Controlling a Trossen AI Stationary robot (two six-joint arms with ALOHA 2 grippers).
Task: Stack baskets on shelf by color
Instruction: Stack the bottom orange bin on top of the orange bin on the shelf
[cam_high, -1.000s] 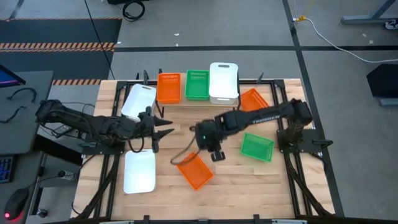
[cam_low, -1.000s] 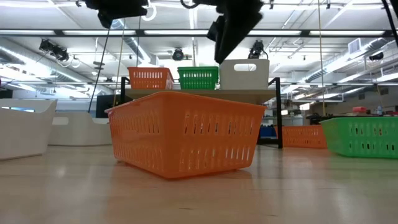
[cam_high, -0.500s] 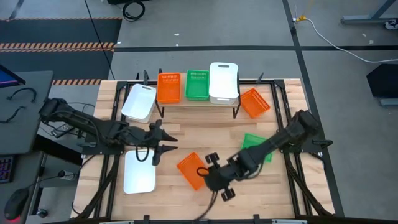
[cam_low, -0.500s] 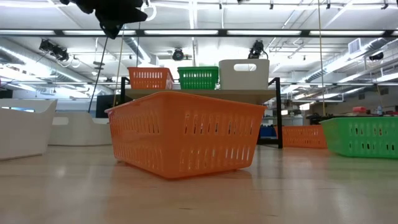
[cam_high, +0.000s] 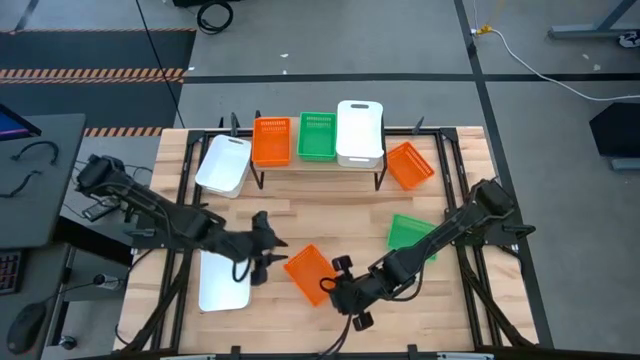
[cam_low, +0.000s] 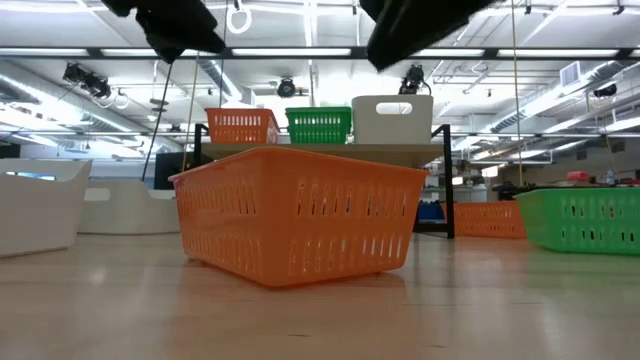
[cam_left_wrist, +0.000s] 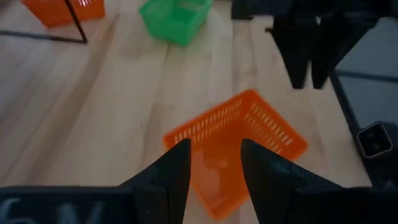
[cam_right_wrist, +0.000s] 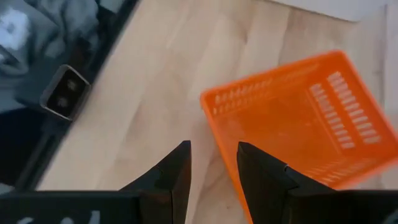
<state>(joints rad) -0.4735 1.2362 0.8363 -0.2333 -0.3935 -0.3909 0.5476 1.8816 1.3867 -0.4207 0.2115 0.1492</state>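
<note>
Near the front middle of the surface (cam_high: 330, 205) lies an orange basket (cam_high: 309, 273), turned diagonally so its long axis runs from far-left to near-right, with no readable writing on it. At its left edge hovers the left gripper (cam_high: 268, 252), at its near-right corner the right gripper (cam_high: 331, 290); both have fingers (cam_left_wrist: 177, 167) slightly parted and empty. Bare wood stretches toward the far shelf (cam_high: 318, 160), which carries orange, green and white baskets side by side.
</note>
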